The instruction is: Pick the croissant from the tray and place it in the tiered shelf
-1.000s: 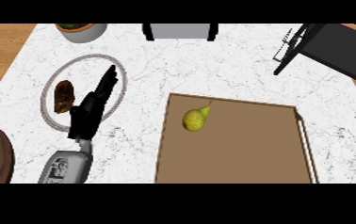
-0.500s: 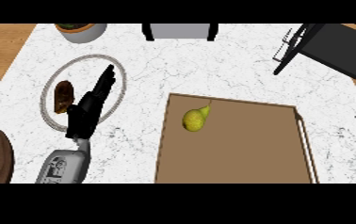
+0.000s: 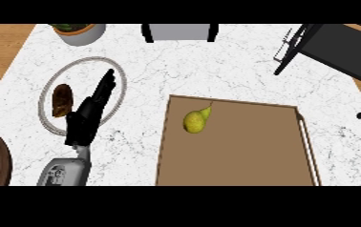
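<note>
The brown croissant (image 3: 62,100) lies on the left side of a round grey-rimmed plate (image 3: 78,77) at the counter's left. My left hand (image 3: 87,118) lies over the plate's right part, just right of the croissant, fingers straight and pointing to the far side, holding nothing. I cannot tell whether it touches the croissant. The black tiered shelf (image 3: 321,49) stands at the far right corner. My right hand just shows at the right edge.
A brown wooden board (image 3: 239,149) fills the near right, with a yellow-green pear (image 3: 195,120) near its far left corner. A potted plant (image 3: 78,31) and a grey-and-black object (image 3: 180,32) sit along the far edge. A dark round edge (image 3: 3,160) shows at near left.
</note>
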`<action>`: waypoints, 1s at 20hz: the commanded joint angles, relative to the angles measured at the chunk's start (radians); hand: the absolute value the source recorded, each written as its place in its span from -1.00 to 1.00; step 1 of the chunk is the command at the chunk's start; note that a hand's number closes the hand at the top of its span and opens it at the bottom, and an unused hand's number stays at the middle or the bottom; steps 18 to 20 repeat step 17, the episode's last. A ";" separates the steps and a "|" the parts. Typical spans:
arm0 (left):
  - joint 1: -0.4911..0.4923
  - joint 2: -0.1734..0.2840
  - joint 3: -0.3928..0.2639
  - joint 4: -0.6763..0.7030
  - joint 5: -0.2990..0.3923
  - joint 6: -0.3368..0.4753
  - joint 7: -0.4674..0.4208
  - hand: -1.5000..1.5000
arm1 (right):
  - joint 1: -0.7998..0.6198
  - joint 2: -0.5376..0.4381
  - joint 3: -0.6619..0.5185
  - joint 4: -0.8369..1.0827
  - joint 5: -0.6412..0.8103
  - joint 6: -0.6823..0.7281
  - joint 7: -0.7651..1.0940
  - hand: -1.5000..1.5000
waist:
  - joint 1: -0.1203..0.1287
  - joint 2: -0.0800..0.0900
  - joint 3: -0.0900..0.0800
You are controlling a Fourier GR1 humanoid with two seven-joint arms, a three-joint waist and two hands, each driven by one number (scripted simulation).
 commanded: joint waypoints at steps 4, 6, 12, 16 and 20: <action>-0.007 0.003 0.011 0.013 -0.004 0.007 0.006 0.00 | 0.115 -0.006 -0.095 -0.316 0.009 0.289 0.252 -1.00 | -0.028 -0.005 -0.001; -0.024 0.027 0.051 0.013 0.024 -0.004 0.031 0.00 | 0.201 -0.038 -0.174 -0.347 -0.094 0.366 0.227 -1.00 | -0.040 -0.006 0.000; 0.036 -0.002 0.017 -0.033 -0.007 0.028 0.029 0.00 | 0.432 -0.005 -0.300 -0.702 -0.210 0.621 0.254 -1.00 | -0.067 -0.018 0.001; 0.037 -0.015 0.012 -0.003 -0.012 0.034 -0.004 0.00 | 0.525 0.006 -0.431 -0.898 -0.363 0.785 0.272 -1.00 | -0.062 -0.013 0.000; 0.054 0.038 0.061 -0.013 0.027 -0.006 -0.011 0.00 | 0.566 0.061 -0.461 -0.947 -0.417 0.802 0.253 -1.00 | -0.073 -0.019 0.001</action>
